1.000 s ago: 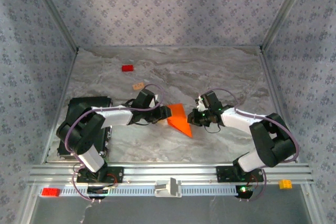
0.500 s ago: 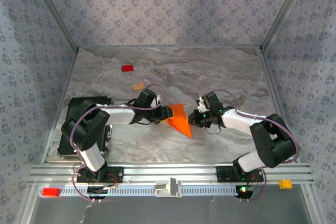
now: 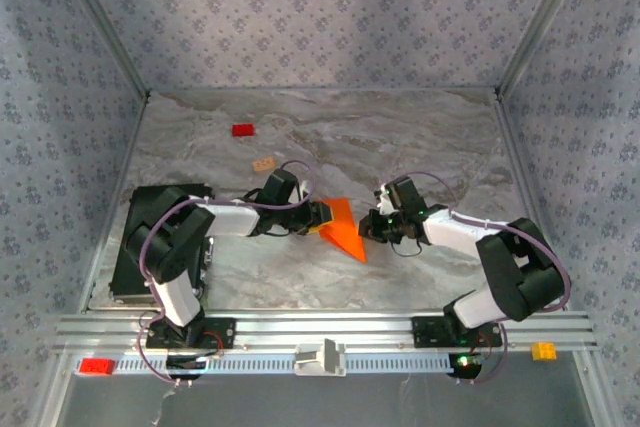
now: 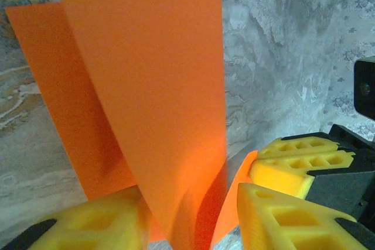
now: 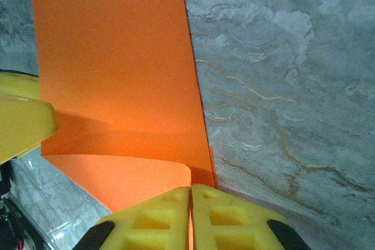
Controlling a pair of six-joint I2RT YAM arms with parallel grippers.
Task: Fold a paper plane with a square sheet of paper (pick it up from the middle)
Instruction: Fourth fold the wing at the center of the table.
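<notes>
The square sheet of paper (image 3: 346, 233) is bright orange and partly folded, lying mid-table between my two grippers. In the left wrist view the paper (image 4: 158, 98) rises as a curled flap, and its lower fold runs down into the wide gap of my left gripper (image 4: 188, 206), which is open. One left finger (image 4: 88, 223) touches the sheet. My left gripper (image 3: 321, 217) sits at the sheet's left edge. My right gripper (image 3: 371, 230) is at the right edge. In the right wrist view the right gripper (image 5: 191, 194) is shut on the paper (image 5: 117, 62), with a thin orange edge pinched between the pads.
A small red block (image 3: 242, 130) and a small tan block (image 3: 264, 163) lie at the back left. A black box (image 3: 128, 272) sits under the left arm. On the front rail are a red brick (image 3: 97, 366), a white clip (image 3: 320, 358) and a yellow brick (image 3: 543, 351).
My left gripper has slid right onto the sheet's left edge. The right gripper has stayed pinched on the right edge, barely moving.
</notes>
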